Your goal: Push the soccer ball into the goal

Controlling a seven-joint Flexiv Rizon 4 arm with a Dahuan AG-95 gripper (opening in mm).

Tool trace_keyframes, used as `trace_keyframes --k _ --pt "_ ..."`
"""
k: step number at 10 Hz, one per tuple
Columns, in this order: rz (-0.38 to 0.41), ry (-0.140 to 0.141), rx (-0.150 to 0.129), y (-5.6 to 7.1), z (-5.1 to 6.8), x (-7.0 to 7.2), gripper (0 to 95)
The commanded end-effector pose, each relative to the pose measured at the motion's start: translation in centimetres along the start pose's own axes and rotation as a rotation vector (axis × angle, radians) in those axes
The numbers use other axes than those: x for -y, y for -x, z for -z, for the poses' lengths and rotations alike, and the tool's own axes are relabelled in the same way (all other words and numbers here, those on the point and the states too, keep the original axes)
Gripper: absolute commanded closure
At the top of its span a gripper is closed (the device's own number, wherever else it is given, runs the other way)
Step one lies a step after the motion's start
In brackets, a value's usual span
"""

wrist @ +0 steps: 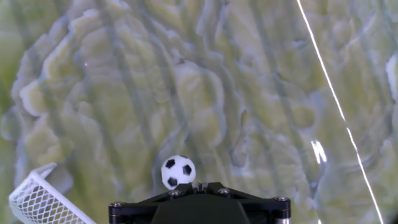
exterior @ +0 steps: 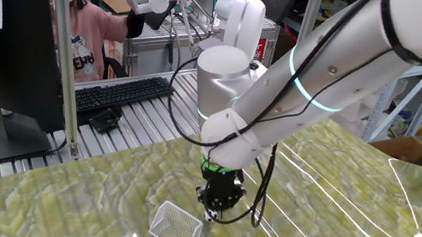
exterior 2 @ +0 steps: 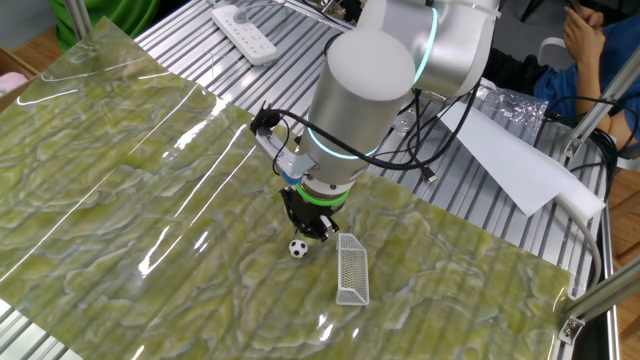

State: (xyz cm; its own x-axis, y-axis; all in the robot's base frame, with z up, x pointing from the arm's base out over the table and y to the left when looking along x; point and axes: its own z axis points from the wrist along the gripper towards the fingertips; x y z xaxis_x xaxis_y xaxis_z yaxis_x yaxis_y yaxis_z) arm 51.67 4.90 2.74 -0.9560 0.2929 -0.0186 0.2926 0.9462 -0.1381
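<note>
The soccer ball (wrist: 178, 172), tiny and white with black patches, lies on the green patterned mat right at the tip of my gripper (wrist: 200, 185). The jaws are shut together with nothing between them. In the other fixed view the ball (exterior 2: 298, 248) sits just below and left of the gripper (exterior 2: 311, 228), a short gap from the goal (exterior 2: 352, 268), a small white mesh net. In one fixed view the goal (exterior: 176, 227) lies left of the gripper (exterior: 223, 195), with the ball (exterior: 210, 215) between them. The goal's corner (wrist: 43, 202) shows at the hand view's bottom left.
The green marbled mat (exterior 2: 120, 170) covers the table under a glossy sheet. Behind it lie a keyboard (exterior: 121, 92), a monitor (exterior: 0, 60), a power strip (exterior 2: 243, 34) and a white paper sheet (exterior 2: 510, 155). A person (exterior: 88, 40) sits behind the table.
</note>
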Motion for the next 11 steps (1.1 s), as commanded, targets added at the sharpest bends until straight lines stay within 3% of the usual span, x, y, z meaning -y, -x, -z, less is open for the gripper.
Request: trace_keyframes --k 1,2,4,9,11 --pt "0.006 -0.003 0.008 -0.1 0.2 0.1 95.0" --pt "0.033 -0.025 0.022 -0.1 0.2 0.1 95.0" --pt "0.056 -0.028 0.035 0.0 0.2 0.1 95.0" --pt "0.095 -0.025 0.023 2.0 0.4 1.1 95.0" --pt "0.088 -0.013 0.023 2.2 0.2 0.9 95.0"
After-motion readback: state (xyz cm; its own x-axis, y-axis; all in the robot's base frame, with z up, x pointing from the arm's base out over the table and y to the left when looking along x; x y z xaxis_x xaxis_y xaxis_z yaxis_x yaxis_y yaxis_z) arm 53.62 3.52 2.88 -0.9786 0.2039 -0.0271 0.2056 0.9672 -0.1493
